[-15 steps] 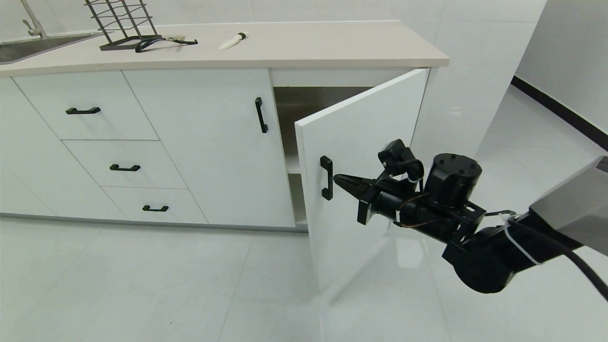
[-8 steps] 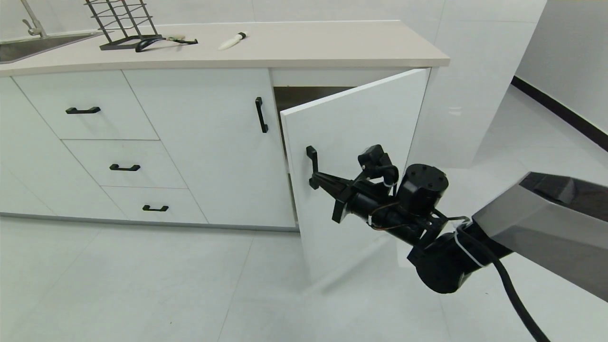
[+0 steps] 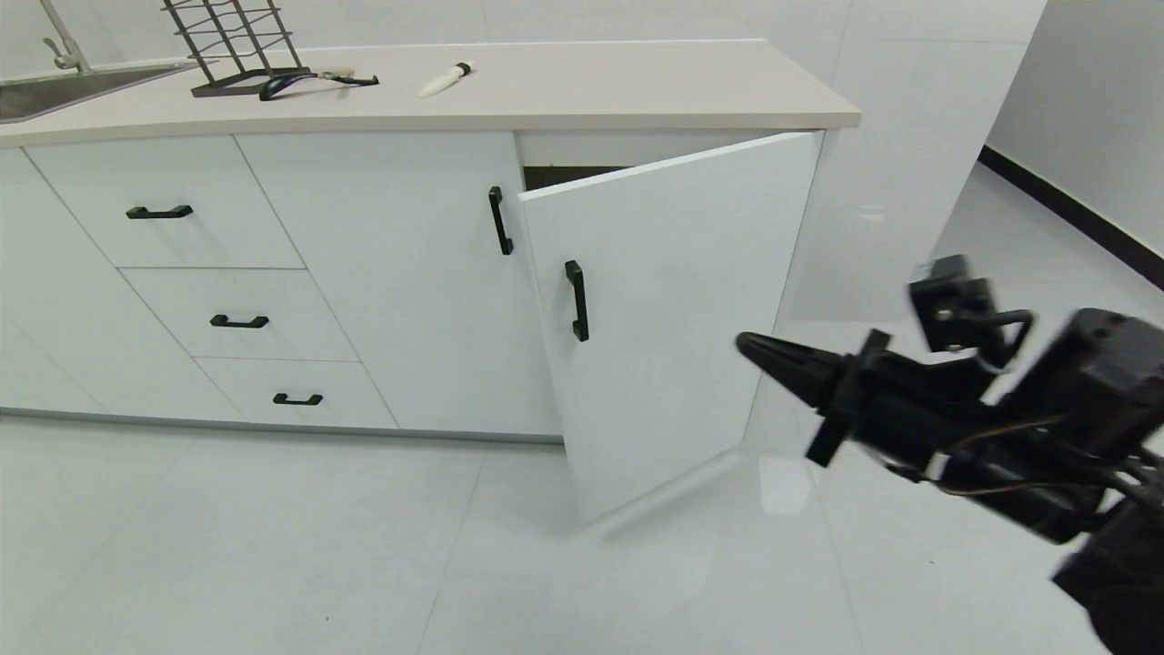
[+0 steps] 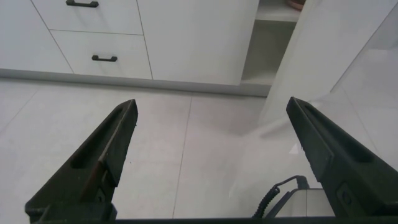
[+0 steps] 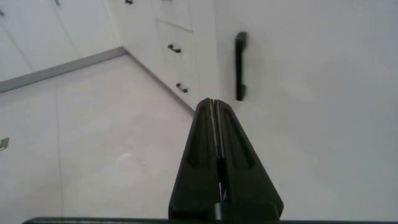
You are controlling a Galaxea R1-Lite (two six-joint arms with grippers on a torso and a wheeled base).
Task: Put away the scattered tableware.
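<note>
Hanging above pale floor tiles, the left gripper (image 4: 210, 106) has its 2 fingers (image 4: 102, 162) spread wide with nothing between them; drawer fronts and an open cabinet shelf lie toward the top of that frame. In the head view, a sink (image 3: 55, 91) sits in the upper left corner, set into the countertop (image 3: 637, 91). Just right of it stands a black wire rack (image 3: 232, 45), and a black-handled utensil (image 3: 305, 80) lies at the rack's base. A white utensil with a dark tip (image 3: 444, 79) lies alone further right on the countertop, apart from the rack. Below, at the left, 3 drawers (image 3: 182, 291) with black pulls are stacked. At the centre the cabinet door (image 3: 673, 300) stands ajar, its black handle (image 3: 576, 300) facing out. At the right, the right gripper (image 3: 747, 346) has its fingers pressed together on nothing, pointing toward the door but apart from it, right of the handle.
</note>
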